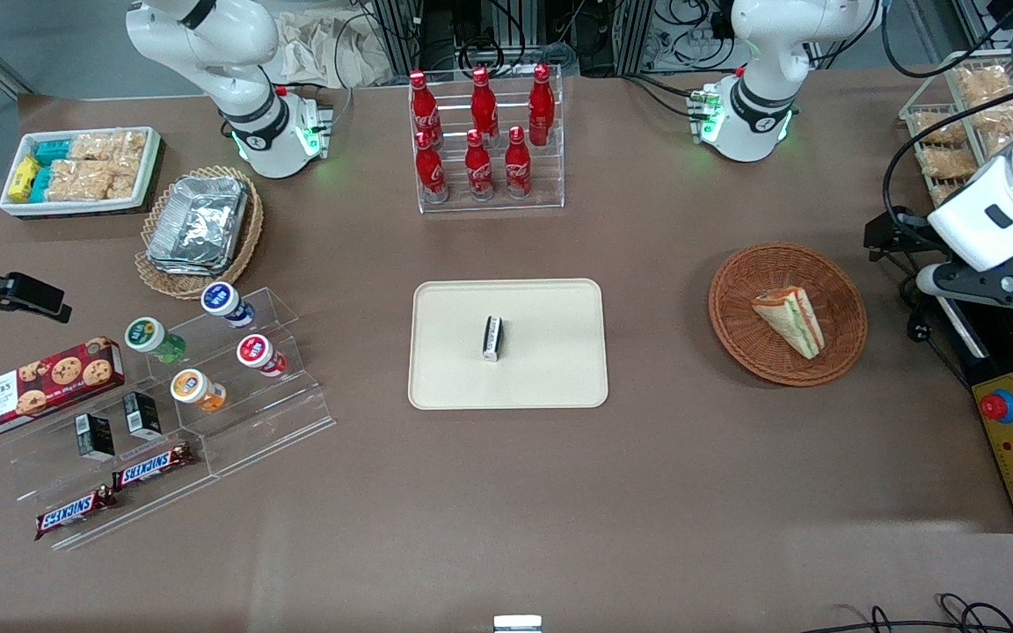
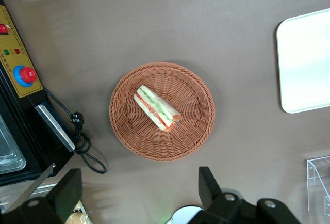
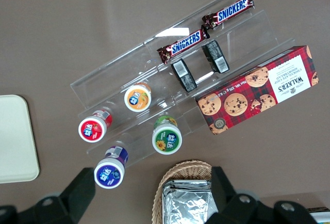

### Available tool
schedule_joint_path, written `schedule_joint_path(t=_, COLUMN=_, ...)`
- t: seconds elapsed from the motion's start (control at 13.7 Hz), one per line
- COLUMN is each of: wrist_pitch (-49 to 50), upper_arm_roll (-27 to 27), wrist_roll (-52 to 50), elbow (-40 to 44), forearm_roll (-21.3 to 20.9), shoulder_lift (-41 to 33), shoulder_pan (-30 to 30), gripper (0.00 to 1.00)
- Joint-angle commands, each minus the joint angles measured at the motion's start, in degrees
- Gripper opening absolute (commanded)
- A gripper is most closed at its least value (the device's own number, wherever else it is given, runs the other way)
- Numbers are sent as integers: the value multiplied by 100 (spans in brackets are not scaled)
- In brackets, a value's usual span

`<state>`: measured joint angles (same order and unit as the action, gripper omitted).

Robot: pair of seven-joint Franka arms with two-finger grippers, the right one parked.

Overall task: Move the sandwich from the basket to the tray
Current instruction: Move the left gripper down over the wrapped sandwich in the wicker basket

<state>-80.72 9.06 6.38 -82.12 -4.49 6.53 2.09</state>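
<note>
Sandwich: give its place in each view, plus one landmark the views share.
Front view: sandwich lies in the basket, toward the working arm's end.
Left wrist view: sandwich in the basket, end effector open above.
Right wrist view: not in it.
Shared landmark: the tray.

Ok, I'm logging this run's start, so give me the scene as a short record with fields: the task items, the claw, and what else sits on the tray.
sandwich: lying in the basket, untouched
basket: round reddish-brown wicker, toward the working arm's end of the table
tray: cream-beige, mid-table, beside the basket
on tray: small black-and-white packet near its middle
claw: open, held high above the table beside the basket, holding nothing
task state: sandwich not yet picked up
</note>
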Motion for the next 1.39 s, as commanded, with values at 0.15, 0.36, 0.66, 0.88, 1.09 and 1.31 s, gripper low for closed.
schedule_joint_path(t=0.15, wrist_pitch=65, upper_arm_roll=-62, wrist_roll=-258, elbow=206, forearm_roll=-60, shoulder_lift=77, shoulder_pan=-33, gripper=100)
schedule_joint_path(t=0.36, wrist_pitch=-476, upper_arm_roll=-63, wrist_roll=-1759, elbow=-669, forearm_roll=115, shoulder_lift=-203, shoulder_pan=-25, gripper=100)
schedule_joint_path(t=0.66, wrist_pitch=-2268, upper_arm_roll=-264, wrist_roll=-2235, elbow=-2980, forearm_roll=168, shoulder_lift=-1178, shoulder_pan=19, gripper=100)
schedule_joint_path(t=0.88, wrist_pitch=-3290, upper_arm_roll=-423, wrist_roll=-3262, elbow=-4072, forearm_roll=431, shoulder_lift=-1417, shoulder_pan=11, gripper=100)
schedule_joint_path(t=1.09, wrist_pitch=-4056, upper_arm_roll=-432, wrist_roll=-3992, elbow=-4689, forearm_roll=440, shoulder_lift=-1374, shoulder_pan=19, gripper=100)
schedule_joint_path(t=1.31, wrist_pitch=-4581, upper_arm_roll=-432, wrist_roll=-4320, elbow=-5049, forearm_roll=432, shoulder_lift=-1242, shoulder_pan=19, gripper=100)
